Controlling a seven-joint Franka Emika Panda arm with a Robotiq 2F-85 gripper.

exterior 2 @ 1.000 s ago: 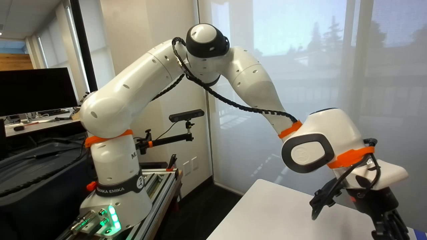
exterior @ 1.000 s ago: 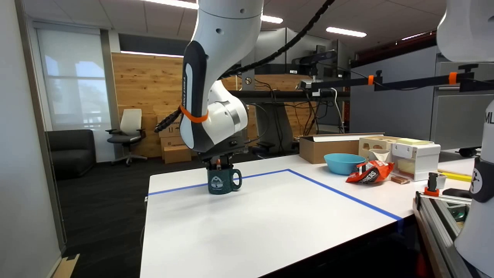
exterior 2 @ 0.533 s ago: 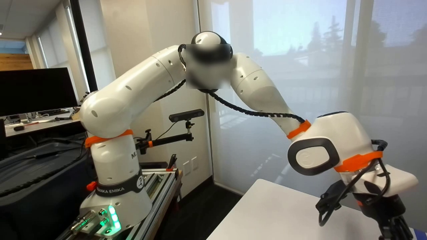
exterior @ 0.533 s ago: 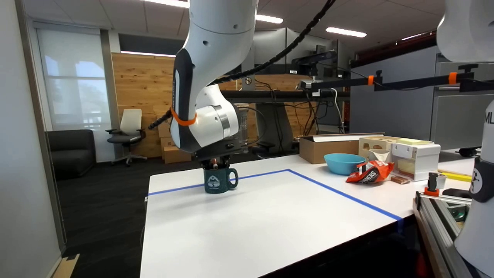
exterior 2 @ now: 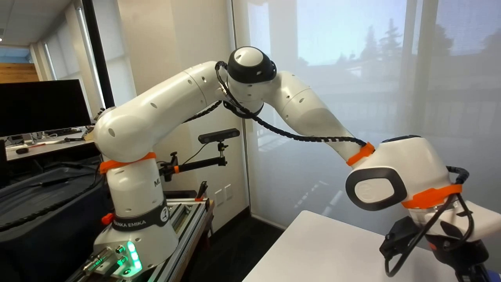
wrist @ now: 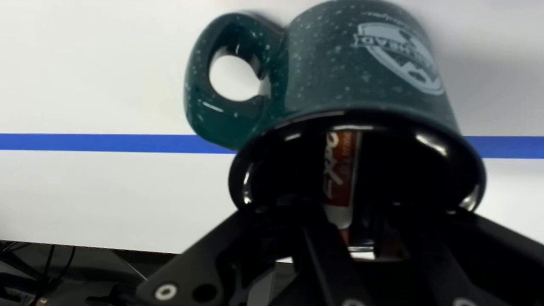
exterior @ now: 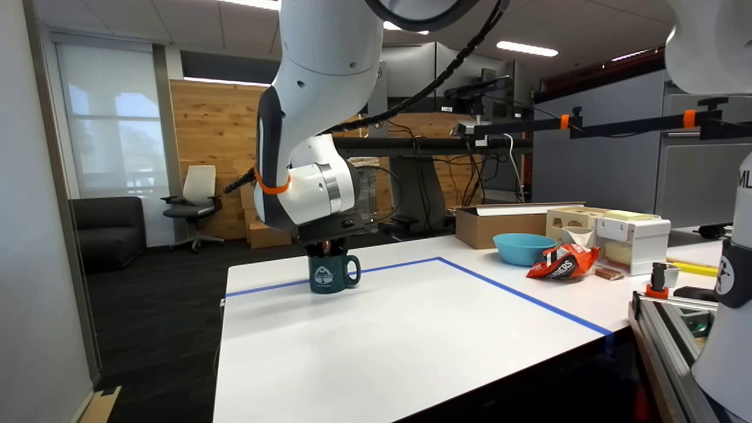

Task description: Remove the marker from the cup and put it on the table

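Observation:
The dark teal cup [exterior: 329, 274] stands upright on the white table [exterior: 411, 335], its handle toward the right in an exterior view. In the wrist view the cup [wrist: 323, 68] shows its dark mouth, and the marker [wrist: 342, 174], with a reddish label and white end, stands up inside it. My gripper [wrist: 361, 210] reaches into the mouth with its fingers apart on both sides of the marker. The fingertips are lost in the dark inside. In an exterior view the marker [exterior: 326, 247] shows as a reddish bit between the fingers. The cup is out of view in an exterior view.
Blue tape [exterior: 517, 294] runs along the table and passes behind the cup. A blue bowl [exterior: 523, 249], a red snack bag [exterior: 565, 261], a cardboard box [exterior: 499, 226] and a white box [exterior: 633, 244] stand at the far right. The table's left edge is near the cup.
The arm has moved left and slightly down in an exterior view, its fingers now deeper at the cup's mouth. The cup has slid a little to the left with it.

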